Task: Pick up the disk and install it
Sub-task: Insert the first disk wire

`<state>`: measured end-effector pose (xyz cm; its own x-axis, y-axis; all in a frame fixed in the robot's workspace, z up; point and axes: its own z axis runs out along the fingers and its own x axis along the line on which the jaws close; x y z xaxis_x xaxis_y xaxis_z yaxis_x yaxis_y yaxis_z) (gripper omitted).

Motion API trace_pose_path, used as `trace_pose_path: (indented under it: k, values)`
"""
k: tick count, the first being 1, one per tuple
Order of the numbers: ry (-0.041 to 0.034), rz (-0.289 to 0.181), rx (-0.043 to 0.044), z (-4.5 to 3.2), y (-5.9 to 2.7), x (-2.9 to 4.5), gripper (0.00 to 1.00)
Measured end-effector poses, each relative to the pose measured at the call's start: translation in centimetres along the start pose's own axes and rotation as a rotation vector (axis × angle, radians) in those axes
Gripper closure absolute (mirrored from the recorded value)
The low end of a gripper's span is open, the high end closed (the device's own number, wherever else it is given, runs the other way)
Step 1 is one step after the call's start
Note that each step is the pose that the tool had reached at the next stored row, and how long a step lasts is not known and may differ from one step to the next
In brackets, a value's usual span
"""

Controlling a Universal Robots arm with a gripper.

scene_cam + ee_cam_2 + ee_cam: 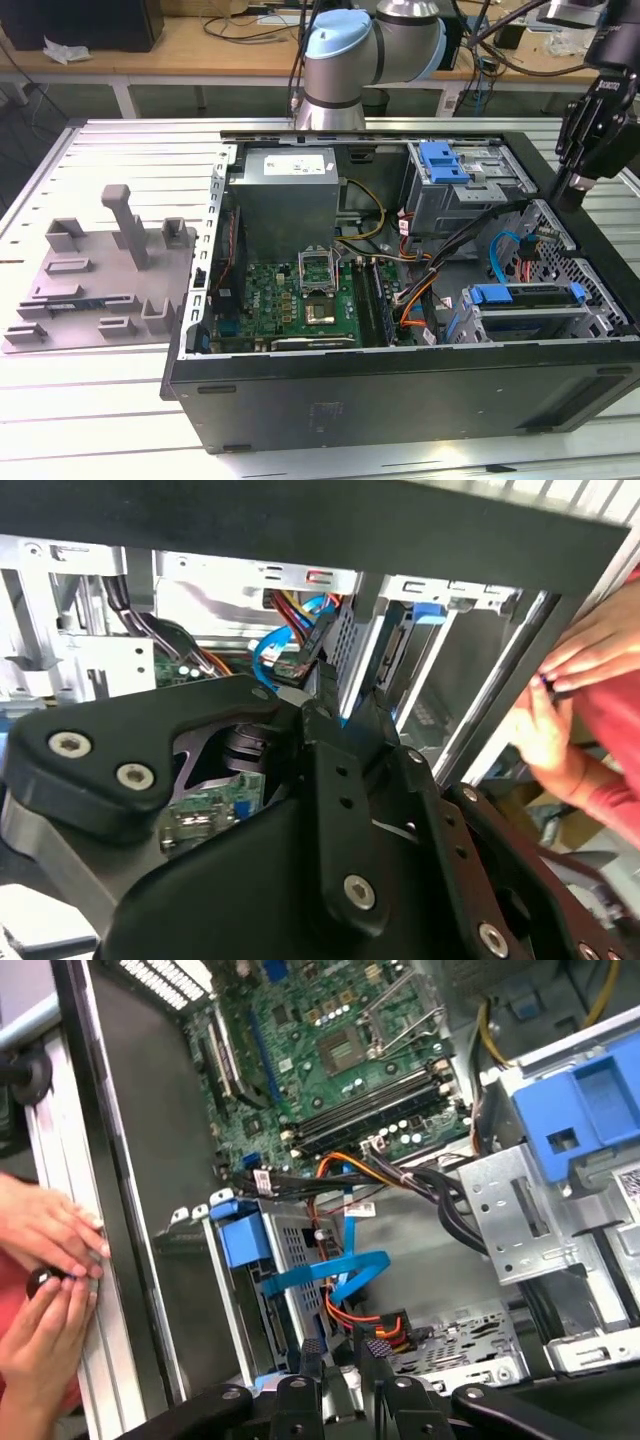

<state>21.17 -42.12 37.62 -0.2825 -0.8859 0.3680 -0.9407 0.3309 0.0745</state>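
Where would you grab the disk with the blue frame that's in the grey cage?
The disk sits slotted in the grey cage, whose walls cover its flat faces. So I'd probably pinch its blue frame along the exposed upper edge, coming straight down from above.

the silver robot arm with pale blue joint caps (345, 55) stands at the far side in the exterior view, its upper links reaching toward that view's right. the black two-finger gripper (570, 195) hangs near the exterior view's right edge, pointing down at a slight tilt. in the first wrist view its fingers (312, 1352) stand parallel and slightly apart, probably gripping something.
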Motion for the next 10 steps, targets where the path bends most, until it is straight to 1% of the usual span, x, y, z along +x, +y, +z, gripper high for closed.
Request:
trace_pose_path:
  k: [1,2,3,5,10]
  values:
    - [0.0011,-0.011,0.0043,0.05,0.0,-0.04,0.7]
    - [0.0028,-0.03,0.0117,0.12,0.02,-0.16,0.7]
    - [0.0032,-0.035,0.0138,0.17,0.03,-0.24,0.7]
    - [0.0036,-0.041,0.0161,0.33,0.1,-0.5,0.7]
    - [0.0037,-0.042,0.0164,1.01,0.14,-1.07,0.7]
